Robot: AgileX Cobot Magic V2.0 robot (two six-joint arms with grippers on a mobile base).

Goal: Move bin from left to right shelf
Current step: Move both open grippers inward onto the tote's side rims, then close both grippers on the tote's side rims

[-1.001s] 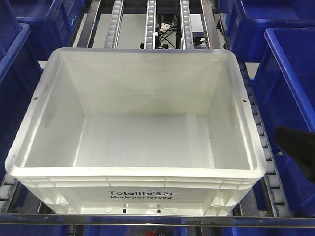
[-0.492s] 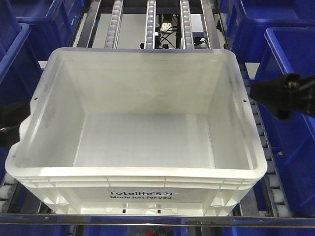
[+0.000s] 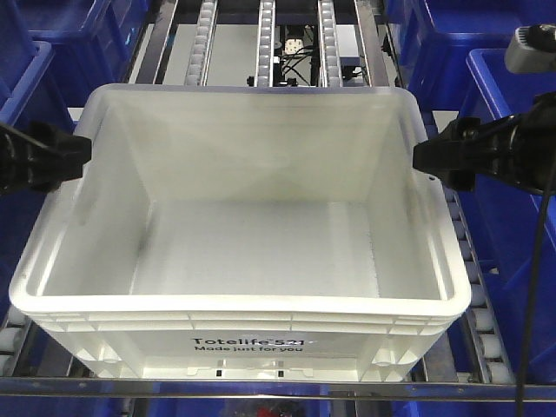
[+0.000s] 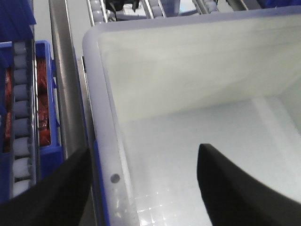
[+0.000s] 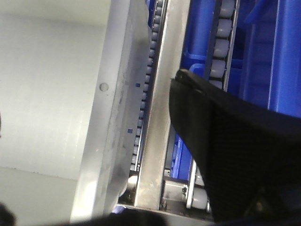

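The white bin (image 3: 252,252) sits on the roller rails in the middle, empty, with black print on its front wall. My left gripper (image 3: 76,158) is at the bin's left rim. In the left wrist view it (image 4: 143,155) is open, one finger outside the rim (image 4: 106,155) and one inside the bin. My right gripper (image 3: 427,162) is at the bin's right rim. In the right wrist view it (image 5: 101,122) is open, with its big finger (image 5: 225,155) outside the rim (image 5: 117,94) over the rail. Neither gripper clamps the rim.
Dark blue bins stand on both sides (image 3: 512,113) (image 3: 26,78). Roller rails (image 3: 265,43) run back under the bin, with cables at the far end. A metal frame bar (image 3: 278,388) crosses in front. A steel rail (image 5: 162,108) runs beside the bin's right wall.
Both arms have come in from the sides. The left gripper has reached the bin's left rim and the right gripper the right rim. The bin has not moved.
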